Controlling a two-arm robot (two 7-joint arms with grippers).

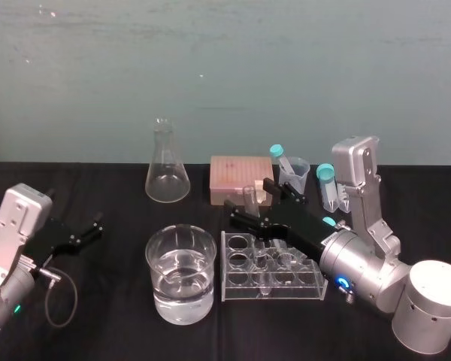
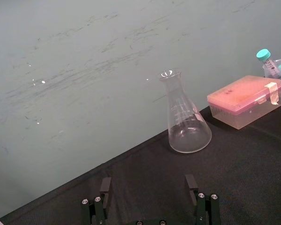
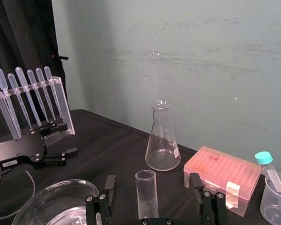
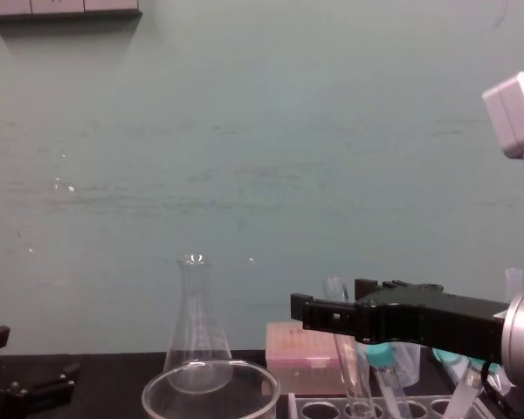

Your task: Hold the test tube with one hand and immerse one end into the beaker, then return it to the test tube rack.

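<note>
Over the test tube rack, the right claw stands wide around the test tube: grasp pending; close, then lift straight. The left claw idles wide at the desk's left edge.

Test tube: clear, uncapped, near upright in test tube rack, between spread fingers of right tool, touching neither. Beaker, part-filled with clear liquid, just left.
</note>
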